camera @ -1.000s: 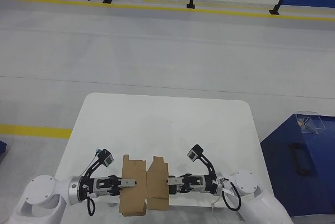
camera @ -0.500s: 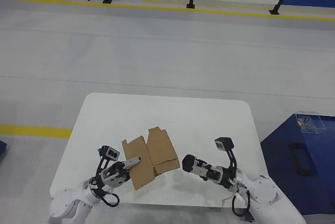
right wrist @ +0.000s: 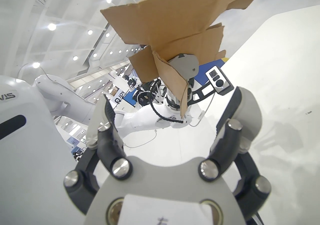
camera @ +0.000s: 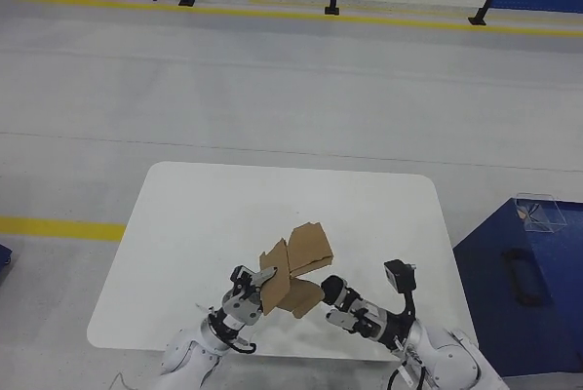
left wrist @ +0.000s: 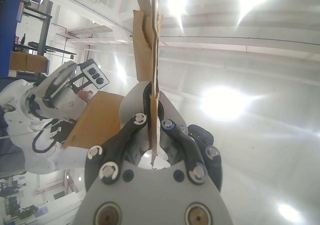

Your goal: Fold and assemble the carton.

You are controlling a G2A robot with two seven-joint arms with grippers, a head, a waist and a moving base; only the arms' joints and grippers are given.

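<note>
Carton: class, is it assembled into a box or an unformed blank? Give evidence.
Unformed: the carton is loose creased panels angled apart, enclosing nothing, one edge pinched in the left end effector.

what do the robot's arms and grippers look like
Both arms have smooth white rounded shells with black cables looped at the wrists. The left gripper and right gripper have a grey base, black linkages with silver bolts, and pale grey fingers.
</note>
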